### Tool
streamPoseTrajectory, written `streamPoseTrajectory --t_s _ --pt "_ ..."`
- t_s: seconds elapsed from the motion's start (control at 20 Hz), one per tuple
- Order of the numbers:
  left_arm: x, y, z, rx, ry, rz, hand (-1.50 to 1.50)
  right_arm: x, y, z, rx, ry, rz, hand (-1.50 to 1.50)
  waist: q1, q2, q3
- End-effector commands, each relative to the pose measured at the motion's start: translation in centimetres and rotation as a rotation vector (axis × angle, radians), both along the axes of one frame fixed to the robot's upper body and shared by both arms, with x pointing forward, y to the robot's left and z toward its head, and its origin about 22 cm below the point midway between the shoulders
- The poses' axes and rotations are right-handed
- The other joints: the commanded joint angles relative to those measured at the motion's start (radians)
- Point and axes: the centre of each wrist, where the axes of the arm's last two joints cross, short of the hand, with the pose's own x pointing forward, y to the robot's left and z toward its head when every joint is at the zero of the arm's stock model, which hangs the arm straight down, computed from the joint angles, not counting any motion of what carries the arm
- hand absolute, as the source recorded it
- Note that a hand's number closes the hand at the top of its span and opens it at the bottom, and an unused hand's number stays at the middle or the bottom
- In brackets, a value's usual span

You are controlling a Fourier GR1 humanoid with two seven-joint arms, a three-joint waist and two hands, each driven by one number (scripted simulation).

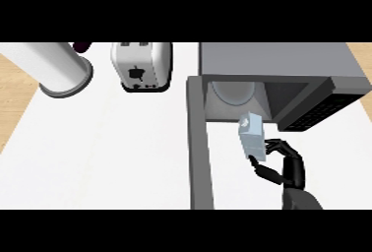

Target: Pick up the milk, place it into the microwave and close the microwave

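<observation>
A pale blue and white milk carton (251, 135) hangs just in front of the open microwave (276, 64), tilted, its top end at the cavity's mouth. My right hand (282, 162) is curled round the carton's lower end from the right, thumb under it. The microwave's grey door (199, 142) is swung wide open to the left and runs down toward the view's lower edge. Inside the cavity a round glass turntable (234, 92) shows. My left hand shows nowhere.
A silver toaster (141, 66) stands at the back, left of the microwave. A large white cylinder (52, 69) stands at the far left. The microwave's dark control panel (320, 112) sits at the right of the cavity. The white counter (102, 147) spreads left of the door.
</observation>
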Motion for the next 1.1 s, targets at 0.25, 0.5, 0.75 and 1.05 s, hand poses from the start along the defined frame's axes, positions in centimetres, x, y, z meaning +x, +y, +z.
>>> streamPoseTrajectory --t_s 0.25,0.5,0.75,1.05 --pt "0.1 -0.4 1.7 0.011 -0.077 -0.057 -1.5 2.1 2.3 0.4 0.06 -0.066 0.221 1.5 0.015 0.007 0.006" --pt "-1.1 0.0 0.9 0.0 -0.049 -0.065 -1.5 2.0 1.9 0.3 0.041 -0.088 0.309 1.5 0.016 0.006 0.006" --pt "-1.8 0.1 1.0 0.007 -0.045 -0.044 -1.5 5.9 3.7 2.9 0.007 -0.092 0.328 1.5 0.008 0.003 0.004" --pt "-1.0 0.7 1.3 0.0 -0.031 -0.036 -1.5 10.2 3.8 6.7 -0.045 -0.15 0.304 1.5 0.008 0.006 0.005"
